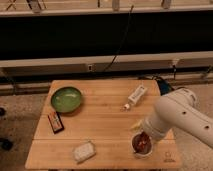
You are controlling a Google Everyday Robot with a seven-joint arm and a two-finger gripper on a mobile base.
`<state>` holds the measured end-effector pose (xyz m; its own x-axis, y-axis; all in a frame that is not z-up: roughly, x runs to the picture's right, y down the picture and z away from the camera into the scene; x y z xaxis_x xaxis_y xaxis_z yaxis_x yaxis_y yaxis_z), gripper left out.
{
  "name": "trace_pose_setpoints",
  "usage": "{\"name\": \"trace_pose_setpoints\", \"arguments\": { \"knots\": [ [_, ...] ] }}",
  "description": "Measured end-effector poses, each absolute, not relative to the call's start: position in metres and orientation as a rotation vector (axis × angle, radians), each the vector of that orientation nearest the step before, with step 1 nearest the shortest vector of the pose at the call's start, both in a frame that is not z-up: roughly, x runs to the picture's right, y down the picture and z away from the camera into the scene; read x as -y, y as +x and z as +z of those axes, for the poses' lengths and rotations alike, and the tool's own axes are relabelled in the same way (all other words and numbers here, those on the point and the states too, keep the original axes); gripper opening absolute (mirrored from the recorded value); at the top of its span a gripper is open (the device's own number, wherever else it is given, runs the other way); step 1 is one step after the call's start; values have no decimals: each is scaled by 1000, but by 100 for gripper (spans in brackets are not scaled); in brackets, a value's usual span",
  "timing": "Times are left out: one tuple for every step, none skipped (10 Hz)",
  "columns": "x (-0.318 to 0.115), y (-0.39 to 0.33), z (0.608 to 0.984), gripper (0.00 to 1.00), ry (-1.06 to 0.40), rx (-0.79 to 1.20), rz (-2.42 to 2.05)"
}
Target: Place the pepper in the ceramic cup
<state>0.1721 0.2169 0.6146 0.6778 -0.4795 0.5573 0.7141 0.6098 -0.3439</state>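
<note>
Directly over the ceramic cup (141, 149), which stands at the near right corner of a wooden table (105, 130), the robot's gripper (142, 136) hangs at the end of a white arm (182, 117) in the single camera view. Something reddish-brown, most likely the pepper (143, 144), shows inside the cup's rim just beneath the gripper. Whether the gripper is clasping it or not cannot be told, because the wrist covers that spot.

Far to the left of the cup and further back sits a green bowl (66, 99). A dark packet (55, 122) lies well to the cup's left, and a pale sponge-like block (84, 151) lies nearer on the same side. A white bottle (137, 95) lies beyond the cup, well apart from it.

The placing step looks to be at or near its finish. Doing it well means releasing only once the pepper sits below the rim. The lift after that should go straight up, so that the cup, close to the table's edge, is not nudged or tipped and the pepper is not dragged back out.
</note>
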Motion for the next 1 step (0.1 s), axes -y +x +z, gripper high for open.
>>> {"name": "trace_pose_setpoints", "arguments": {
  "knots": [
    [-215, 171, 615, 80, -580, 443, -714]
  ]
}}
